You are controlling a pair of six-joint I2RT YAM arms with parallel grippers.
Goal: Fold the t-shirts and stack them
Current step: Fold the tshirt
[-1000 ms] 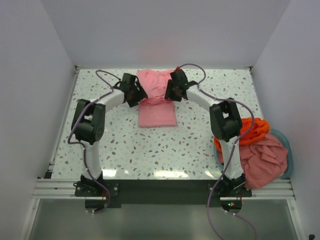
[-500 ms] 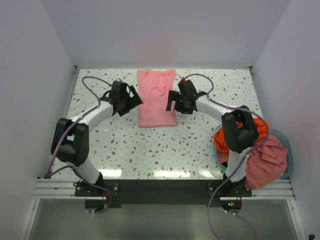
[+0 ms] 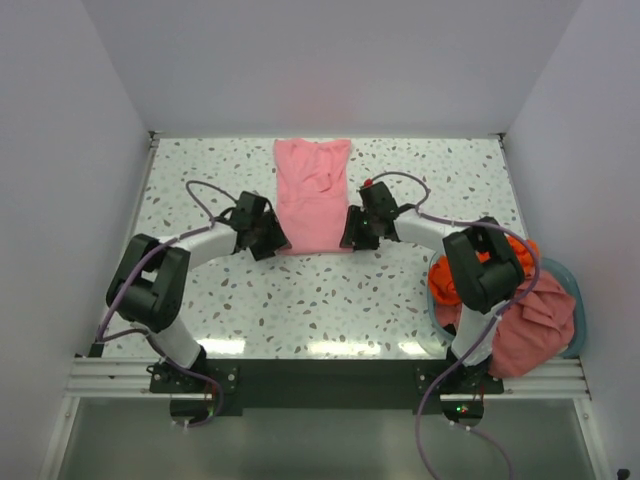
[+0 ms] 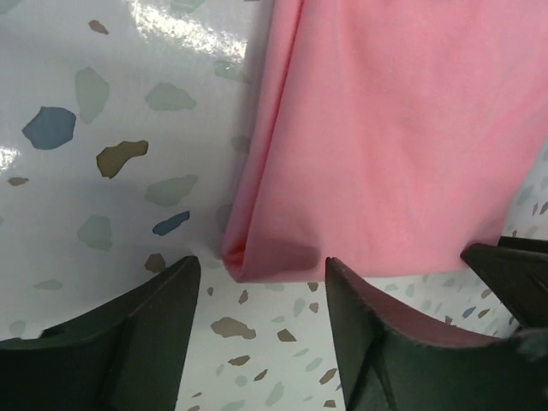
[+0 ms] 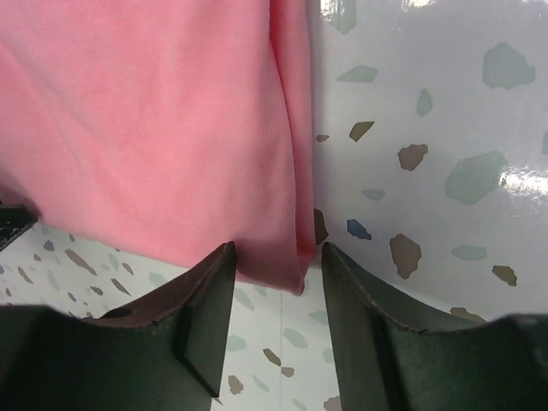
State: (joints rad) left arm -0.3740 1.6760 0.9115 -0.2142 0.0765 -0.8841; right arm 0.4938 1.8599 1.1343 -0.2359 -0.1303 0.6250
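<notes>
Top view: your left gripper [image 3: 272, 240] and right gripper [image 3: 352, 232] have moved back to the near corners of the pink shirt [image 3: 312, 195] on the desk [image 3: 200, 170]. Both are open, so grab and fold next.

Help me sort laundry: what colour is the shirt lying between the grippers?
Light pink; the shirt shows best from the top camera.

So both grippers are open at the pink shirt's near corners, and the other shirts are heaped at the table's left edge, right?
No: the other shirts are heaped at the right edge, as the top external view shows. The rest holds.
</notes>
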